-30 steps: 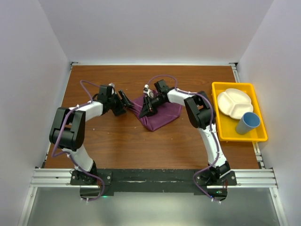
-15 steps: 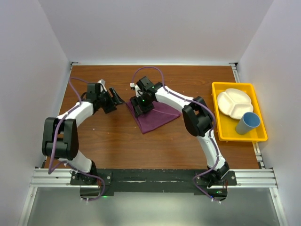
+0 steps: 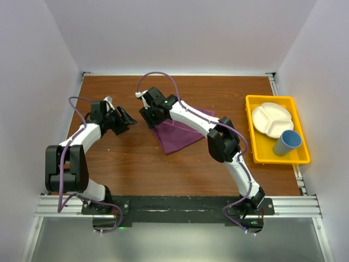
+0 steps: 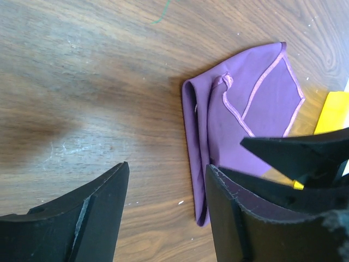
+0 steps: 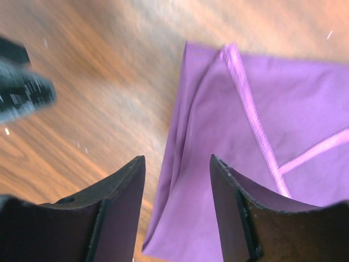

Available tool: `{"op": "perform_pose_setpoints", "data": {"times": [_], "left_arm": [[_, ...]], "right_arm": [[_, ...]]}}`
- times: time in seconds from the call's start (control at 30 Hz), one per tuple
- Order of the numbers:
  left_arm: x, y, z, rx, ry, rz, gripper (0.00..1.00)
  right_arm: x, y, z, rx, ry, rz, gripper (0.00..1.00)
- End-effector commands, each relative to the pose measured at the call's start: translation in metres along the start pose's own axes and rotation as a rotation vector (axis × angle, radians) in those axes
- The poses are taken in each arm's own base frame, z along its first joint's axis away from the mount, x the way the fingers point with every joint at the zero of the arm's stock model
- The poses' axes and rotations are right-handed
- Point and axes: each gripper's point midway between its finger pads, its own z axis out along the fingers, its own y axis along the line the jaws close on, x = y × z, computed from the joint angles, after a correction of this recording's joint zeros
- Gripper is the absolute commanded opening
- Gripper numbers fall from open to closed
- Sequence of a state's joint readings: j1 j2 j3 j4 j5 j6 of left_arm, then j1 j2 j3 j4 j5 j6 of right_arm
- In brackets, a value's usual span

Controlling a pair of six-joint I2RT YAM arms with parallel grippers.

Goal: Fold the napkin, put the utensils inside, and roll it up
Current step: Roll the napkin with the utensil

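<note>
Left of centre in the overhead view, above the brown wooden table (image 3: 136, 164): left gripper (image 3: 131, 118), tips aimed rightward. Stands released, jaws well parted, bare wood grain and the folded edge of the purple napkin between them in the left wrist view.

Just right of that, close by but apart: right gripper (image 3: 149, 121), at the end of the white arm stretched in from the right. Hangs over the left corner of the soft plum-purple cloth napkin (image 3: 177, 134), jaws likewise spread, clenched on nothing. In the right wrist view, folded edge of the napkin (image 5: 283, 136) visible through the gap, below the fingers.

Lies folded and flat on the wood at mid-frame, slightly above the middle, with a paler stitched hem on the top layer; partly hidden under the crossing arm.

Far right of the frame, well apart from the cloth: yellow rectangular plastic tray (image 3: 262, 155). Holds a white divided plate (image 3: 271, 119) in its upper half and an upright light-blue cup (image 3: 287, 143) just beside it, lower right.
</note>
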State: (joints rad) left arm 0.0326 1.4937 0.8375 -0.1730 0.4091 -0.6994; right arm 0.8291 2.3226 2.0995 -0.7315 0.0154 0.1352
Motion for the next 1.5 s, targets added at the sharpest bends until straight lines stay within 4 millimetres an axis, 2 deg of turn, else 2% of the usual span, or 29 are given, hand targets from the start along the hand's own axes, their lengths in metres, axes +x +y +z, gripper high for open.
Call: {"op": "perform_pose_setpoints", "data": {"times": [0.0,0.3,0.4,0.5,0.73,0.83,0.87,1.07,1.17,1.2,1.27,1.33,1.43,1.47], "left_arm": [[-0.009,-0.014,-0.005,0.061,-0.023,0.020,0.63],[-0.001,-0.004,-0.002,0.042,-0.007,0.002,0.61],[0.000,-0.003,0.001,0.068,-0.001,-0.033,0.61],[-0.004,-0.006,0.001,0.069,0.003,-0.013,0.61],[-0.006,-0.005,-0.004,0.075,-0.009,-0.025,0.62],[-0.006,-0.004,-0.005,0.072,-0.013,-0.027,0.62],[-0.005,-0.003,-0.005,0.071,-0.014,-0.026,0.62],[0.003,0.002,-0.008,0.070,-0.010,-0.044,0.62],[0.005,0.005,-0.010,0.063,-0.016,-0.054,0.62],[0.007,0.005,-0.009,0.066,-0.008,-0.058,0.62],[0.006,0.003,-0.010,0.072,-0.007,-0.059,0.62],[0.005,0.004,-0.011,0.067,-0.016,-0.059,0.62],[0.004,0.003,-0.012,0.065,-0.016,-0.064,0.62],[0.002,0.001,-0.013,0.067,-0.018,-0.055,0.62]], "right_arm": [[-0.016,-0.004,0.006,0.051,-0.035,-0.027,0.51],[-0.004,0.000,0.018,0.097,0.000,-0.089,0.51],[-0.002,0.005,0.014,0.095,0.000,-0.095,0.52],[0.001,0.008,0.016,0.103,0.001,-0.103,0.59],[0.017,0.016,0.036,0.099,0.043,-0.116,0.59],[0.027,0.014,0.046,0.112,0.067,-0.116,0.51],[0.029,0.010,0.049,0.127,0.074,-0.112,0.44],[0.052,-0.005,0.062,0.202,0.114,-0.115,0.43],[0.056,-0.007,0.065,0.209,0.118,-0.118,0.36],[0.059,-0.005,0.066,0.198,0.119,-0.117,0.30],[0.060,-0.002,0.067,0.180,0.123,-0.119,0.24],[0.061,0.003,0.067,0.148,0.129,-0.121,0.11],[0.062,0.010,0.065,0.092,0.137,-0.119,0.00],[0.060,0.014,0.063,0.070,0.134,-0.117,0.00]]}}
